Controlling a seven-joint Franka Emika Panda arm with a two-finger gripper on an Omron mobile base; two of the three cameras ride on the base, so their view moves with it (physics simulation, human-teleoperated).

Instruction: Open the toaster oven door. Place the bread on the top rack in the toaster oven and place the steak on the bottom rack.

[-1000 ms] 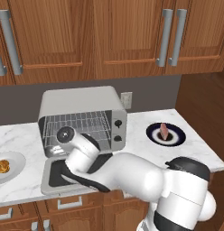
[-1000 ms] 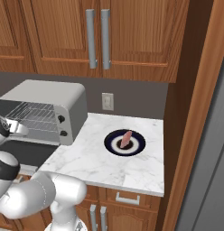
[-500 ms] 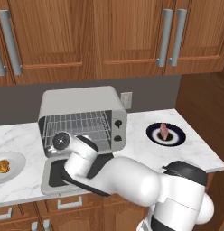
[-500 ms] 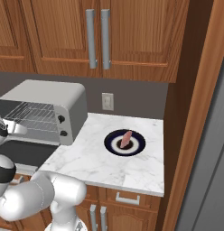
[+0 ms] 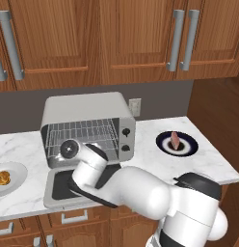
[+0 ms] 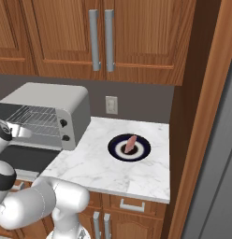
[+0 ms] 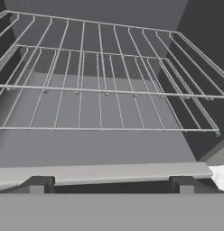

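Door down, food waiting

The toaster oven door (image 5: 75, 185) lies flat and open in front of the toaster oven (image 5: 87, 126). The pincer (image 7: 109, 186) is wide open and holds nothing; it looks straight in at the top rack (image 7: 95, 67) and the bottom rack (image 7: 105, 110), both bare. The bread (image 5: 2, 178) sits on a white plate (image 5: 18, 170) on the table (image 5: 155, 161), left of the oven. The steak (image 5: 175, 140) sits on a dark plate (image 5: 165, 143) to the right. The bread looks light and crumbly, so pinch its sides softly. The steak looks soft and maybe slippery; grab it across the middle
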